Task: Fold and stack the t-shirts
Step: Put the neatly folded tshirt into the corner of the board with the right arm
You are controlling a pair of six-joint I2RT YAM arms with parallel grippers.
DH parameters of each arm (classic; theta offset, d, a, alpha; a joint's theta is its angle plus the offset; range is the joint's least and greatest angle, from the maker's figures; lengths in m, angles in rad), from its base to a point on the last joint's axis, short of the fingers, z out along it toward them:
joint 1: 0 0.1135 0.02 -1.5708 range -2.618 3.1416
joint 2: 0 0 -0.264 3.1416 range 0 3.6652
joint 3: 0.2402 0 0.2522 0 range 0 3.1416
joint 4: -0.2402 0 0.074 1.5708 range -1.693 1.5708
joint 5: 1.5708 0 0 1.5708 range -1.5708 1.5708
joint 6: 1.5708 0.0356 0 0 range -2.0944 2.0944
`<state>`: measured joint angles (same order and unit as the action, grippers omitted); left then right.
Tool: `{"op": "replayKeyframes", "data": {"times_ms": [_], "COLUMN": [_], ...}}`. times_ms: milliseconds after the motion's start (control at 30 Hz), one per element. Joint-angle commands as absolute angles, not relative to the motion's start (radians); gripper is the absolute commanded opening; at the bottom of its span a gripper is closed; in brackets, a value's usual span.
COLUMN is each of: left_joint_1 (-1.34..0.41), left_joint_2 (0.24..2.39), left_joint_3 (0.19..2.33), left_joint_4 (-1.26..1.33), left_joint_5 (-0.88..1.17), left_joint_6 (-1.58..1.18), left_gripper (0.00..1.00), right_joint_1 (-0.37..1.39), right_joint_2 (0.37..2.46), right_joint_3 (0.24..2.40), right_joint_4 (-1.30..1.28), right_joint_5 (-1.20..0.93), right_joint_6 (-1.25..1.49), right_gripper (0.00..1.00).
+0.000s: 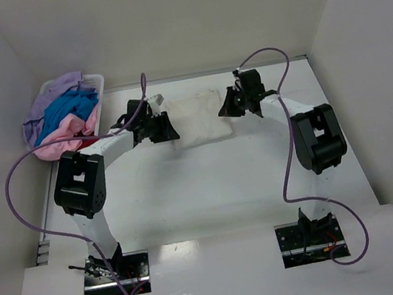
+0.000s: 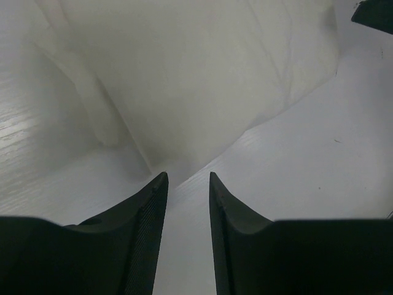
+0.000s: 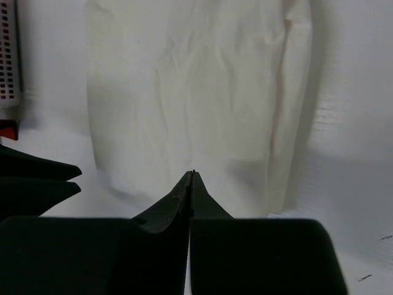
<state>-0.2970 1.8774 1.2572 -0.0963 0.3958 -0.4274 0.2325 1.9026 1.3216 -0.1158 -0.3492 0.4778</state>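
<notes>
From above, a white plastic basket [image 1: 93, 77] sits in the upper left of the frame, against the side wall. It is heaped with t-shirts: a lilac t-shirt [image 1: 60, 90] at the back, a bright blue t-shirt [image 1: 70, 107] in the middle and a pale pink t-shirt [image 1: 66, 137] at the front. A sliver of a red t-shirt [image 3: 7, 129] shows low at the basket's edge.

Just right of the basket, my left gripper [image 2: 187, 179] is low over the white table [image 1: 211, 190], at the left edge of the cream-white t-shirt [image 1: 199, 117]. In its wrist view the two dark fingers stand a narrow gap apart. Bare table shows between them, and the cloth's folded corner is just beyond the tips.

The cream-white t-shirt lies in the upper middle of the overhead frame as a flat, folded, roughly rectangular shape between the two grippers.

At its right edge is my right gripper [image 3: 191, 175]. In its wrist view the fingers are pressed together tip to tip, meeting at the shirt's near edge. No cloth is pinched between them.
</notes>
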Motion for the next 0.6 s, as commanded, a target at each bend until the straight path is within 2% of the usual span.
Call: {"op": "replayKeyframes", "data": {"times_ms": [0,433,467,533,567], "left_joint_1": [-0.296,-0.296,-0.296,-0.296,-0.296], "left_joint_2": [1.907,1.939,1.939,1.915,1.905], "left_joint_3": [1.304,1.324,1.336,1.345,1.359], "left_joint_4": [-0.029,-0.156,-0.170,-0.184,-0.202], "left_joint_5": [0.445,0.278,0.278,0.278,0.290], "left_joint_6": [-0.437,-0.399,-0.399,-0.390,-0.390], "left_gripper": [0.41,0.43,0.46,0.49,0.51], "right_joint_1": [0.251,0.261,0.261,0.261,0.249], "right_joint_2": [1.917,1.968,1.968,1.935,1.918], "right_joint_3": [1.327,1.318,1.334,1.347,1.347], "right_joint_4": [-0.080,-0.216,-0.228,-0.238,-0.238], "right_joint_5": [-0.336,-0.091,-0.056,-0.046,-0.046], "right_joint_6": [0.451,0.420,0.420,0.411,0.411], "right_gripper": [0.00,0.00,0.00,0.09,0.17]}}
